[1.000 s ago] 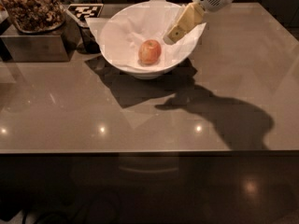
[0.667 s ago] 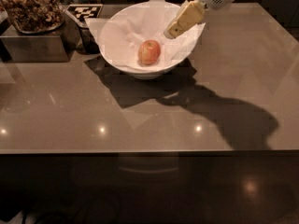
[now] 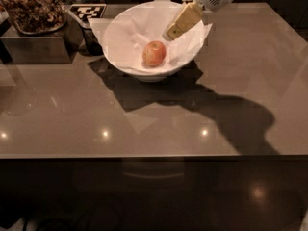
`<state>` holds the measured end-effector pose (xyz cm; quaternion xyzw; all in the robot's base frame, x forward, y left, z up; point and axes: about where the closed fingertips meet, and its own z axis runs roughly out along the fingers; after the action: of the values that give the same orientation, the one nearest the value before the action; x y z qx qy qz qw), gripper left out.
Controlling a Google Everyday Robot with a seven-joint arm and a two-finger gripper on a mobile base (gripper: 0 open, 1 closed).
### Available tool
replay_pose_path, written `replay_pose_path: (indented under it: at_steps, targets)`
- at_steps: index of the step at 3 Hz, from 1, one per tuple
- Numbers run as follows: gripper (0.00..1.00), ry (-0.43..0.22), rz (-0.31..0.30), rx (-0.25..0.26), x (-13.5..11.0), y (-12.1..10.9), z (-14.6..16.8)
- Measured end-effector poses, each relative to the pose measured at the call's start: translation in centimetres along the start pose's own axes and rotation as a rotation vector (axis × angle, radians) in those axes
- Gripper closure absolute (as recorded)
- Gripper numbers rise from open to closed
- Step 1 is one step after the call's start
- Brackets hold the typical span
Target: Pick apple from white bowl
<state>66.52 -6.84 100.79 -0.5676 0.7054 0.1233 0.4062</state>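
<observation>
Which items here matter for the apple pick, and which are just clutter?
Job: apple; white bowl holding it; pincer above the bowl's right side.
Clutter: snack tray; checkered marker, both back left.

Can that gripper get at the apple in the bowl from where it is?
Probably yes. The gripper hangs over the bowl, close above the apple; the bowl is open on top and nothing covers the apple.

Claw (image 3: 170,34) matt plastic, above white bowl (image 3: 149,74); paper lining (image 3: 129,35) matt; table (image 3: 144,129) glossy; apple (image 3: 154,53) smooth.
</observation>
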Motion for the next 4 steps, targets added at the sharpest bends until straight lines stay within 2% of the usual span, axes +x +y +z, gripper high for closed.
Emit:
replay_pose_path:
  at_steps: [1,2,4]
  targets:
    - [0.11,-0.001,-0.022,-0.051,-0.6,-0.6,3.0]
    - [0.11,0.006,-0.035,-0.082,-1.0,-1.2,5.7]
    - [0.07,0.11,-0.025,-0.077,0.4,-1.7,9.3]
